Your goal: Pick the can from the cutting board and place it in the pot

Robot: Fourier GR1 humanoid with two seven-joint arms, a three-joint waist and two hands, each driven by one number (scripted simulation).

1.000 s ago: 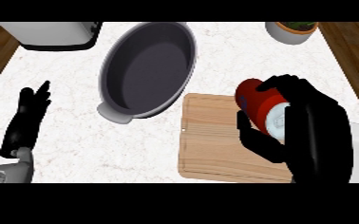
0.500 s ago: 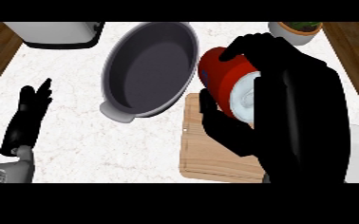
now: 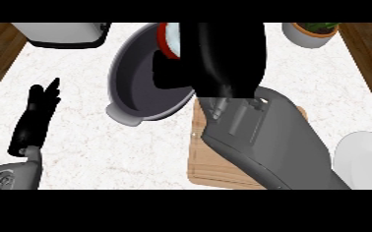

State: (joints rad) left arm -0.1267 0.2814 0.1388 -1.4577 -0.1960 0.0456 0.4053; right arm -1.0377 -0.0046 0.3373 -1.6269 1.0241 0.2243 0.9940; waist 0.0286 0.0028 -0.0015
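Red shows at the top of my view: a sliver of the can (image 3: 169, 40), with a pale edge beside it, peeking out from behind my right robot hand (image 3: 218, 59). That robot hand is curled round the can and hides most of it, so I can only see that thin strip on its left side. The can appears held above the dark grey pot (image 3: 145, 81), over its upper right part, and off the wooden cutting board (image 3: 207, 162), which lies just right of the pot under my grey forearm.

I judge this as the carry-over step nearly done: the can is above the pot's opening and not yet set down. I cannot tell how high it hangs over the pot's floor, since the robot hand blocks the view.

My next move calls for lowering the can into the pot's middle, keeping the fingers away from the near rim, then uncurling them once the can rests on the bottom. The risk I see is the can catching the rim if I drop too far right.

My left robot hand (image 3: 35, 120) rests at the left edge on the white marbled surface (image 3: 87, 152), fingers straight and holding nothing.
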